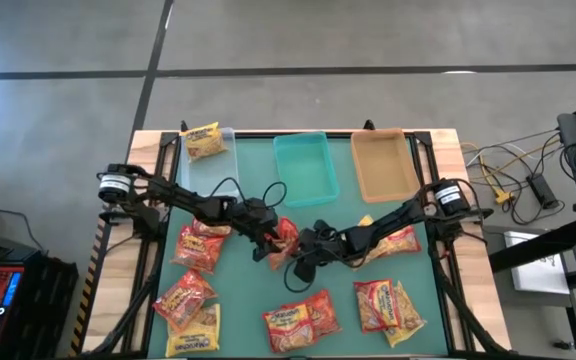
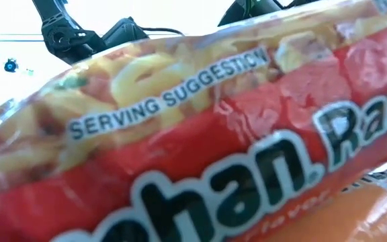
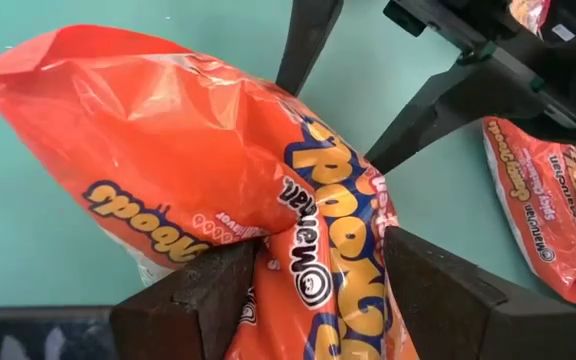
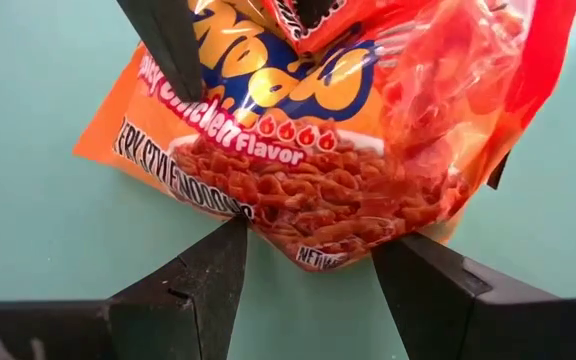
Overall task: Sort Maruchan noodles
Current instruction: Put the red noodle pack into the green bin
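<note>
At table centre, the left gripper is clenching an orange-red Maruchan packet; the right gripper, at its four o'clock, has the same packet between its fingers. Hand over only once squarely gripped.

We see a teal tray and a tan tray side by side at the green table's far edge, cables lying off to the right.
</note>
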`<state>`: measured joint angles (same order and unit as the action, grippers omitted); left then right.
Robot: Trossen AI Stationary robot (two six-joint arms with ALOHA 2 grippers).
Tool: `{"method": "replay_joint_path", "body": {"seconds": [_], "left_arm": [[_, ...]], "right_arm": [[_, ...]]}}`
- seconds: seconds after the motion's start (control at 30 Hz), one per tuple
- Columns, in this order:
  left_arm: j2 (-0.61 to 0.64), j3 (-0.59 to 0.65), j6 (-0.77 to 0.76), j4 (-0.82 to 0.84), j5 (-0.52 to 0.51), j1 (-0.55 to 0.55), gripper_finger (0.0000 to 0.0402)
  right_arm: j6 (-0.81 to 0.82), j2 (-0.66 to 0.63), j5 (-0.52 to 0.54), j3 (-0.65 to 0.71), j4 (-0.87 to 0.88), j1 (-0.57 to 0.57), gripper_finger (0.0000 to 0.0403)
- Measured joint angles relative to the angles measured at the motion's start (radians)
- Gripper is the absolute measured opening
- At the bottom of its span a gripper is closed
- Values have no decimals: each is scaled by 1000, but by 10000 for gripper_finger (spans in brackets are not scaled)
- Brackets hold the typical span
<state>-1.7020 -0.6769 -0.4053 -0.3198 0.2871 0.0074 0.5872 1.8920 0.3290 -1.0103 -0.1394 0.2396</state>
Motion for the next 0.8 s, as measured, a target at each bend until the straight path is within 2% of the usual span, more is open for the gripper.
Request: {"method": "replay_joint_path", "body": {"seconds": [0.47, 0.6, 0.8], "left_arm": [[1, 1, -12, 24, -15, 0, 200], [1, 1, -23, 25, -19, 0, 179], [3, 1, -27, 25, -42, 0, 124]], "right_arm": [[-77, 4, 43, 3, -59, -2, 203], [-102, 5, 68, 3, -70, -2, 203], [-127, 5, 83, 3, -75, -4, 203]]}}
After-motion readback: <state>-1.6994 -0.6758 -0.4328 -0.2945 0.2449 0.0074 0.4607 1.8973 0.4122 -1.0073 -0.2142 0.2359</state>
